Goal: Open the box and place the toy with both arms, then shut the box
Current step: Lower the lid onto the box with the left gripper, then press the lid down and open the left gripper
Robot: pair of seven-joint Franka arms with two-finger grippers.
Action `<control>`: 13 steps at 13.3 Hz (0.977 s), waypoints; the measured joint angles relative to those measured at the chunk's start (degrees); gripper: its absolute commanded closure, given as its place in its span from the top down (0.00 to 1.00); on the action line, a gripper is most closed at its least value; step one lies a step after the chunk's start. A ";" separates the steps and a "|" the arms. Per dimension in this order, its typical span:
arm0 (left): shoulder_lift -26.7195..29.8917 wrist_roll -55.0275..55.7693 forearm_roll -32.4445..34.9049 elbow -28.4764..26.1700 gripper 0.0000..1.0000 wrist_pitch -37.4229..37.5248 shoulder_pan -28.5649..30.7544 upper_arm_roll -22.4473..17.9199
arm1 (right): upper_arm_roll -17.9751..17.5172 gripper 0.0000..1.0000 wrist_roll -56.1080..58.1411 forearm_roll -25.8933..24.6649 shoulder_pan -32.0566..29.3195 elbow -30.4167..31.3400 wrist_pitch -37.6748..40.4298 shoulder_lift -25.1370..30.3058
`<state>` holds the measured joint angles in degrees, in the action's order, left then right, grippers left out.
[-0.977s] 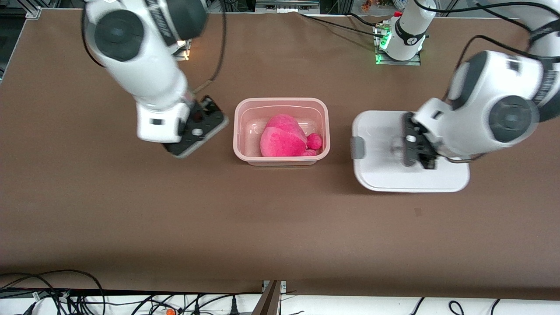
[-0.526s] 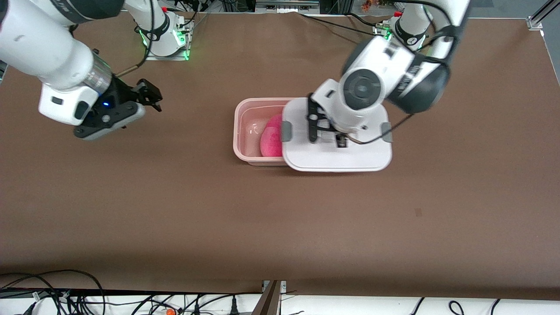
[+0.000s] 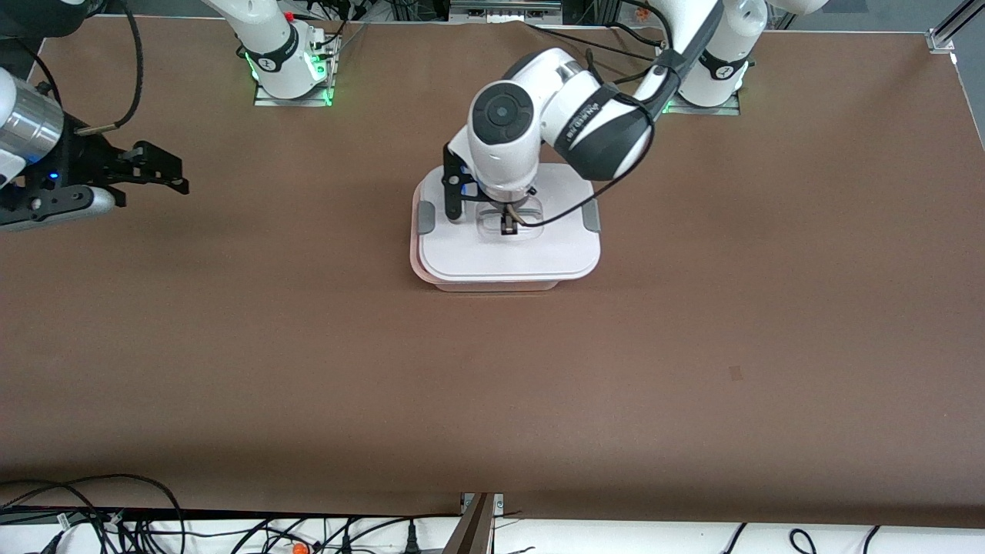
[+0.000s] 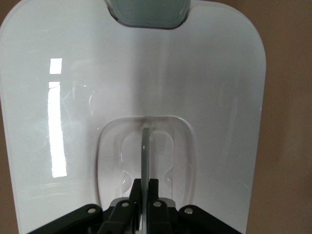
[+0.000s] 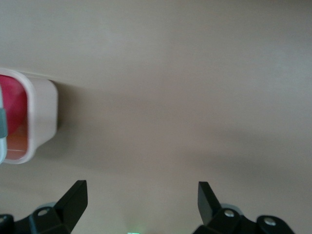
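The white lid (image 3: 508, 250) with grey side clips (image 3: 425, 218) lies over the pale pink box base (image 3: 492, 285) in the middle of the table. My left gripper (image 3: 509, 224) is shut on the lid's clear centre handle (image 4: 146, 146). In the left wrist view my left gripper (image 4: 146, 187) pinches that thin handle over the lid (image 4: 73, 97). The toy is hidden under the lid in the front view. In the right wrist view its hot pink (image 5: 13, 100) shows between the box rim and the lid. My right gripper (image 3: 165, 173) is open and empty, over bare table at the right arm's end; it also shows in the right wrist view (image 5: 141, 195).
The brown table (image 3: 492, 385) has its front edge near the camera, with loose cables (image 3: 115, 523) below it. The arm bases (image 3: 288, 69) stand along the edge farthest from the camera.
My left gripper has carried the lid from the table at the left arm's end onto the box, covering the toy. My right gripper has drawn away toward its own end.
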<state>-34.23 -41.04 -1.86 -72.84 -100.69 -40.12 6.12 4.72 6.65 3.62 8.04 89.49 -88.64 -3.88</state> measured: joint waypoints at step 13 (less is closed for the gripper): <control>-4.21 0.77 0.97 0.94 0.00 -3.12 -2.41 -0.95 | -0.97 1.00 -0.57 -2.05 -0.57 -3.38 -1.38 -0.04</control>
<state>-38.44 -40.26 -0.89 -71.89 -103.81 -42.53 5.18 3.75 6.08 1.57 7.47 86.11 -90.03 -3.92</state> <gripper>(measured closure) 0.930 0.000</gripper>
